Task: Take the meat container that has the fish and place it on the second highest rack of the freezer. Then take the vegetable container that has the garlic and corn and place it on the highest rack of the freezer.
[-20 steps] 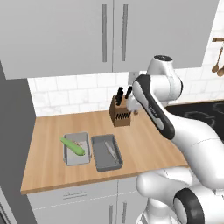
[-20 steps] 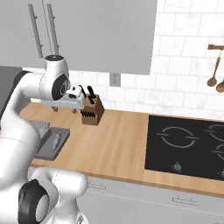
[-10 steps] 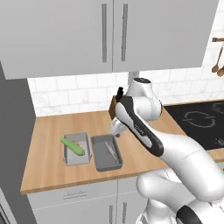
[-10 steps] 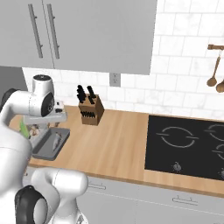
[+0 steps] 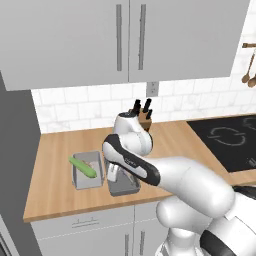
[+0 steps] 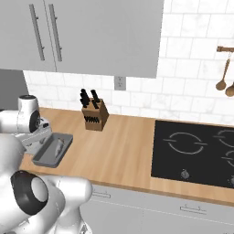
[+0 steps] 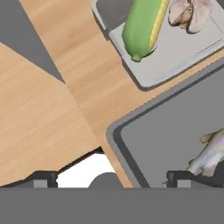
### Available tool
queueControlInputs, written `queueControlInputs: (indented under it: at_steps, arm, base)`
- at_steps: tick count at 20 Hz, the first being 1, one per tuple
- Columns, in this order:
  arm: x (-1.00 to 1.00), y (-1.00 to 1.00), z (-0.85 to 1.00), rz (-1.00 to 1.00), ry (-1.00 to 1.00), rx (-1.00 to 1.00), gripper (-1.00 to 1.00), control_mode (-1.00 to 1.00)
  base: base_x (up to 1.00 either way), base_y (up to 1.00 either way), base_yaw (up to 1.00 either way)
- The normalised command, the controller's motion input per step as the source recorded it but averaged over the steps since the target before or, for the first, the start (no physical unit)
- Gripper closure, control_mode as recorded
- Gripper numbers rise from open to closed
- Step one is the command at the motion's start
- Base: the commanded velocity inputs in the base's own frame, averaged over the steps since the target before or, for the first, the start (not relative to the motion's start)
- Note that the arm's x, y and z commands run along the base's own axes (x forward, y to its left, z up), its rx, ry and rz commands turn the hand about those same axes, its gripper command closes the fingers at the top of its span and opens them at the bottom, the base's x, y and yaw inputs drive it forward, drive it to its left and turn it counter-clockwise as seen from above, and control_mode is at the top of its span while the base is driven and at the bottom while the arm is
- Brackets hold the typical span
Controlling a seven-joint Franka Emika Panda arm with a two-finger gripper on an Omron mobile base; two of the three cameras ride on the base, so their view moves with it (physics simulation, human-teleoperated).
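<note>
Nowhere but on the arm's dark band does any writing or label show. On the wooden bench [image 5: 55, 165] lie 2 shallow trays side by side, just apart: the dark-grey meat container [image 7: 175, 144] with its slim silvery fish [image 7: 210, 155], and the lighter vegetable container [image 5: 87, 170] carrying the green-husked corn [image 7: 144, 26] and pale, lumpy garlic [image 7: 190, 13]. The claw [image 7: 111, 177] hangs low over the dark tray's rim — fingertips spread wide, probably 1 each side of it, gripping nothing.

Landmark: meat container [image 5: 123, 182], on counter [image 5: 170, 145].
Left of it: vegetable container [image 5: 88, 170], holding corn [image 5: 82, 167], garlic [image 7: 189, 13].
Inside it: fish [image 6: 59, 146].
Behind it: knife block [image 6: 94, 115].
Right of it: cooktop [image 6: 196, 151].
</note>
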Motion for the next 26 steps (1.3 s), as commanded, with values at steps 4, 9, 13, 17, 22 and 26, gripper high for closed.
queueControlInputs:
  at_steps: [4,9,13,17,22,26]
  arm:
    - [0.02,0.13,0.0,0.02,0.0,0.0,-1.0,-1.0]
    - [0.01,-0.01,-0.48,0.0,-0.01,-0.15,-1.0,-1.0]
    - [0.0,-0.13,-0.81,0.02,-0.02,-0.19,-1.0,-1.0]
    - [0.17,-0.12,-0.32,0.04,0.0,-0.02,-1.0,-1.0]
    - [0.06,0.0,-0.17,0.12,0.0,0.01,-1.0,-1.0]
    - [0.02,0.0,-0.34,0.04,0.0,0.0,-1.0,-1.0]
  base:
    - [0.0,0.0,0.0]
    - [0.0,0.0,0.0]
    - [0.0,0.0,0.0]
    - [0.0,0.0,0.0]
    - [0.0,0.0,0.0]
    - [0.0,0.0,0.0]
